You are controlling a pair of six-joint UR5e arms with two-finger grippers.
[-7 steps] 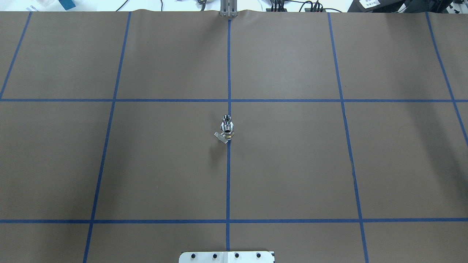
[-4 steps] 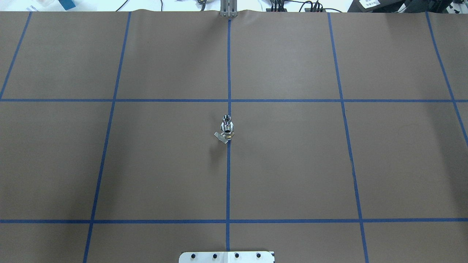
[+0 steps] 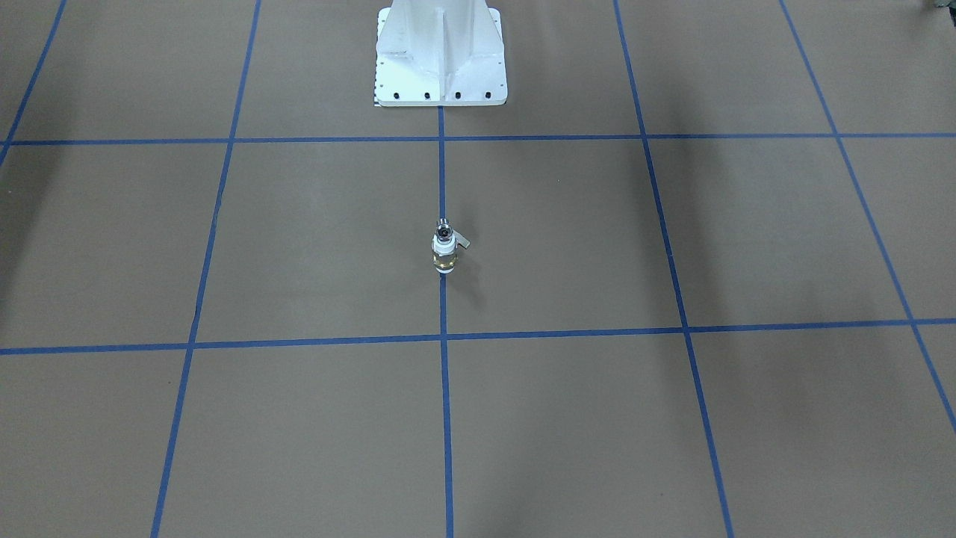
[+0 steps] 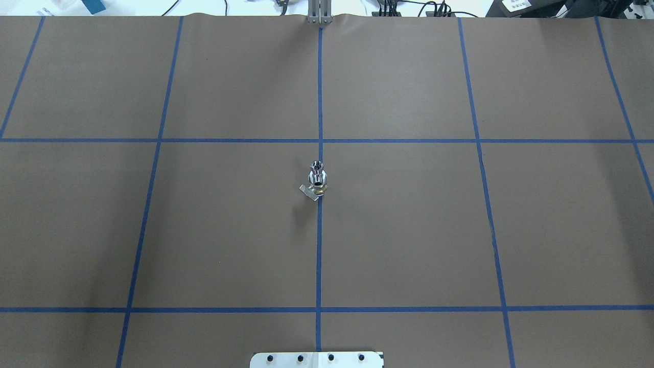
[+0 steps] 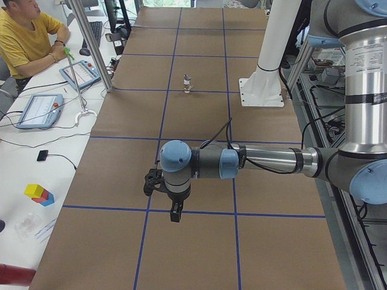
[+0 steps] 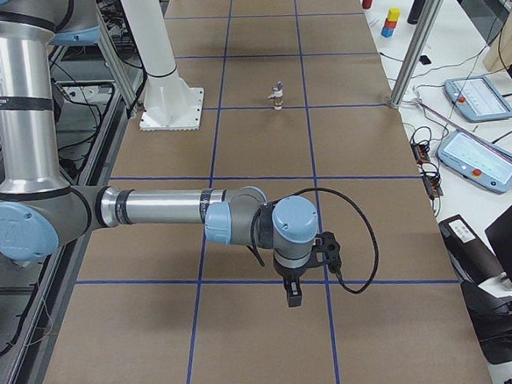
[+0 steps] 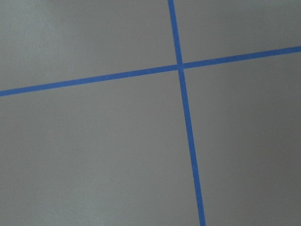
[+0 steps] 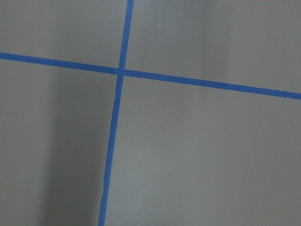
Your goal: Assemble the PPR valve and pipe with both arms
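Standing upright, the PPR valve (image 4: 318, 187) is well apart from the table (image 4: 434, 230) edges.

Pipe (image 3: 444, 223) atop PPR valve (image 3: 444, 258), upright at table (image 3: 597, 239) centre, before pedestal base (image 3: 441, 52).

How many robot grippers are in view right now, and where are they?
2. The left gripper hangs above the table in the exterior left view; the right gripper hangs above it in the exterior right view.

Shiny metal pipe (image 3: 444, 225); plastic valve (image 3: 444, 254) w/ brass (table (image 3: 672, 418) matt paper).
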